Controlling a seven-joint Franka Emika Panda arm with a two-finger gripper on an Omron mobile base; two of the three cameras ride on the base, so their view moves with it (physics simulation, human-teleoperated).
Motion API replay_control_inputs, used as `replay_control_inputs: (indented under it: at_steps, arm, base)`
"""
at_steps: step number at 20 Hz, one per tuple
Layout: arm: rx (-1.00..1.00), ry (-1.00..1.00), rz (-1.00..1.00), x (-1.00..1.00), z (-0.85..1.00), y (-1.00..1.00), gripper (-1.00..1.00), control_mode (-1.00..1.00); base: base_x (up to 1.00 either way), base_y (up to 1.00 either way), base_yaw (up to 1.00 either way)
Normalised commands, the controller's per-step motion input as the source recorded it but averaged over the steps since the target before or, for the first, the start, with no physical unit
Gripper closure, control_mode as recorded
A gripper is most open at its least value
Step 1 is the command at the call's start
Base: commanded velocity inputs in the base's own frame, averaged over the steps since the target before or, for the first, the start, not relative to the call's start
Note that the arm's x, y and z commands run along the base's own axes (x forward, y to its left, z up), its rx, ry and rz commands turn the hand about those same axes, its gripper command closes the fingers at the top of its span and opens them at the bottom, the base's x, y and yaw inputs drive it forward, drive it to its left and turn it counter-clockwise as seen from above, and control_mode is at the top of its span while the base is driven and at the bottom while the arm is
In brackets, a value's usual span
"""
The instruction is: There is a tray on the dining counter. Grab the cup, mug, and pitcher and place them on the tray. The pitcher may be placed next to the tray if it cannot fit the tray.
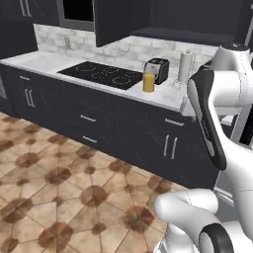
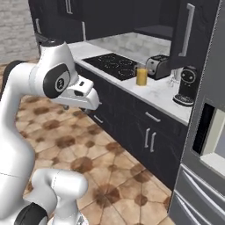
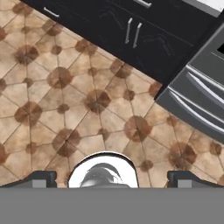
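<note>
The pitcher (image 1: 148,81) (image 2: 141,76), a clear glass cylinder looking amber-orange, stands upright on the white counter between the cooktop and the toaster. My gripper (image 3: 113,179) hangs well short of that counter, over the tiled floor and pointing down at it. Its two dark fingertips (image 3: 41,178) stand wide apart, open, with nothing between them. The arm's hand (image 2: 82,96) sits in front of the dark lower cabinets, left of the pitcher. The tray, the cup and the mug are out of view.
A black cooktop (image 1: 101,74) is set into the counter, with a toaster (image 1: 157,69) and a white paper-towel roll (image 1: 185,66) beyond it. A coffee machine (image 2: 186,85) stands by the steel fridge (image 2: 206,132). Dark cabinets (image 3: 131,30) line the brown tiled floor (image 1: 59,188).
</note>
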Motion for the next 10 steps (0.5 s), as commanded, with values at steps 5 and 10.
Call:
replay_control_inputs:
  at_steps: [5,10]
  arm:
    - [0.00,0.00,0.00,0.00,0.00,0.00,-1.00,1.00]
    - [0.00,0.00,0.00,0.00,0.00,0.00,-1.00,1.00]
  base:
    - [0.25,0.80,-0.44]
    - [0.32,0.97,-0.45]
